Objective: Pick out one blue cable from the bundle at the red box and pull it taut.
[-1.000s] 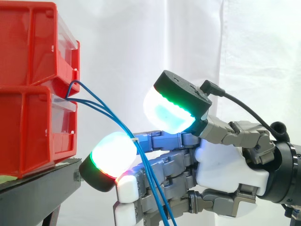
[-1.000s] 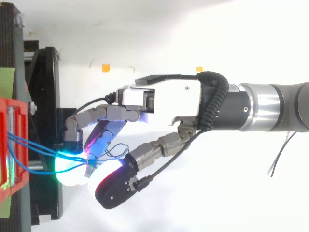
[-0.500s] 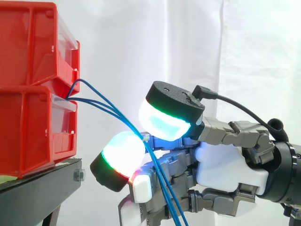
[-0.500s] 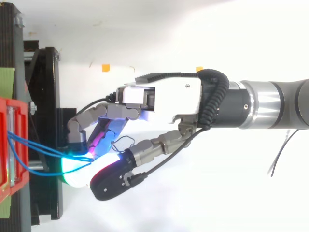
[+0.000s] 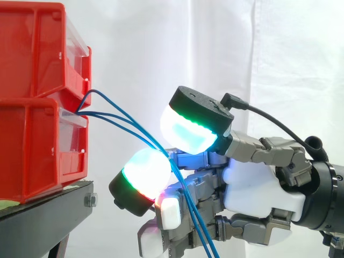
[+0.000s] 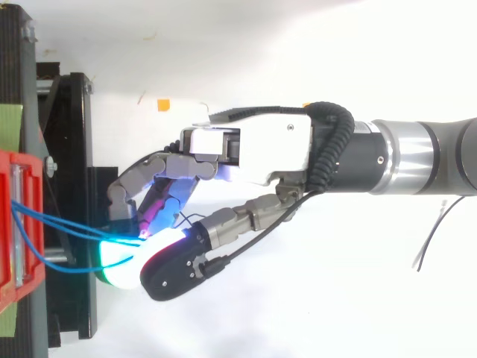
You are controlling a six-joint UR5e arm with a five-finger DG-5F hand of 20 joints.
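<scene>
Several thin blue cables (image 5: 121, 123) come out between the two stacked red bins (image 5: 37, 107) and slope down to the right, curving on the way to my hand (image 5: 252, 188). They pass between the thumb's cyan-green pad (image 5: 188, 129) and a finger's green-red pad (image 5: 145, 172), which nearly meet, then drop in front of the lower curled fingers. From above, the hand (image 6: 253, 149) reaches left toward the red bin (image 6: 15, 224), and the blue cables (image 6: 67, 227) run into its glowing fingertips (image 6: 123, 261). How many cables are pinched I cannot tell.
The bins stand on a black stand (image 5: 43, 215) at the left, with a bolt at its edge. From above the black stand (image 6: 71, 149) lies just under the fingertips. A white curtain hangs behind. Small orange tape marks (image 6: 162, 104) lie on the white floor.
The hand has hardly moved. Thumb and finger pads have closed together over the cables, which now run straighter from the bin.
</scene>
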